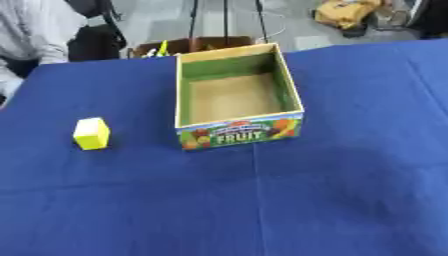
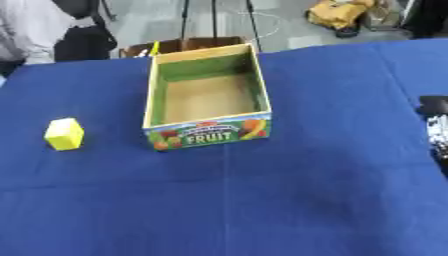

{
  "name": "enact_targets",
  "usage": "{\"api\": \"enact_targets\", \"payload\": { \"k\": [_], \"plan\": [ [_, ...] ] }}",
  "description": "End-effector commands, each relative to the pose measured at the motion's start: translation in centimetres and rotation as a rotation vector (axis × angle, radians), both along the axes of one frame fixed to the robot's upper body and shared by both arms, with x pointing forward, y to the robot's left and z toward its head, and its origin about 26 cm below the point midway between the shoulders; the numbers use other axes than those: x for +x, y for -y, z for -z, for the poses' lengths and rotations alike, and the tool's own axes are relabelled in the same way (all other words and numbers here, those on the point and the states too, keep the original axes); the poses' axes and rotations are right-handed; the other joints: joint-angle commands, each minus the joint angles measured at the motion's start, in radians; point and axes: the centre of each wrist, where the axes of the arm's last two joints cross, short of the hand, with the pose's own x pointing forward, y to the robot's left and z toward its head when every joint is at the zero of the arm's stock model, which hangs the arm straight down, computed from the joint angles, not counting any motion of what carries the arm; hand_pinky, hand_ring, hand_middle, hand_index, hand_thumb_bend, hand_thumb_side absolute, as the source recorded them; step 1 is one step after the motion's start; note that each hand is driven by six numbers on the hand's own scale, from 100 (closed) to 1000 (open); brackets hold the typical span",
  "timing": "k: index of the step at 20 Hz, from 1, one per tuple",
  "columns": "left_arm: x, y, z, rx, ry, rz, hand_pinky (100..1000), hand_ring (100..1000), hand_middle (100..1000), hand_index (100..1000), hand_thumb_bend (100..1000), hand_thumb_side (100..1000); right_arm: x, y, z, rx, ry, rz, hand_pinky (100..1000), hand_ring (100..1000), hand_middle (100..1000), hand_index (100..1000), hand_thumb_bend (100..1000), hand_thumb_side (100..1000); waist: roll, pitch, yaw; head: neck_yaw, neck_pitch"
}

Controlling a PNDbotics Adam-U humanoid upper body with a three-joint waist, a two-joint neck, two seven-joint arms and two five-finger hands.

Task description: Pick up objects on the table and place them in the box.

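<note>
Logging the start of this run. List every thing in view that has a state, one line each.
box: open at the top, upright, nothing visible inside.
yellow block: on the blue tablecloth, left of the box and apart from it, untouched.
right hand: only an edge shows at the right border of the right eye view; whether open or shut cannot be told.
left hand: not in view.

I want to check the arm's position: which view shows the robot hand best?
The right eye view: the right robot hand shows partly at its right edge, over the blue table. The left eye view shows none of it.
</note>
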Motion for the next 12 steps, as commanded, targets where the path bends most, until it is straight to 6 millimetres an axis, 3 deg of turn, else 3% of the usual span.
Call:
{"api": "enact_targets", "payload": {
  "k": [1,7,12],
  "plan": [
    [0.2,-0.5,-1.9,0.101,-0.011,0.024,609,750,785,987,421,927,-0.1,0.1,-0.9,-0.039,0.029,-0.008,738,882,614,744,100,842,-0.003,-0.014,-0.002,0.021,0.009],
    [1.5,-1.1,-3.4,0.269,-0.198,0.158,655,782,824,964,424,908,-0.1,0.1,-0.9,-0.041,0.029,-0.014,738,882,614,744,100,842,-0.004,-0.014,-0.007,0.043,0.011],
    [3.0,-3.2,-4.9,0.397,-0.398,0.239,672,796,824,955,431,867,-0.1,0.2,-0.8,-0.042,0.029,-0.012,738,881,614,744,100,841,-0.006,-0.015,-0.010,0.038,0.004]
  ]
}}
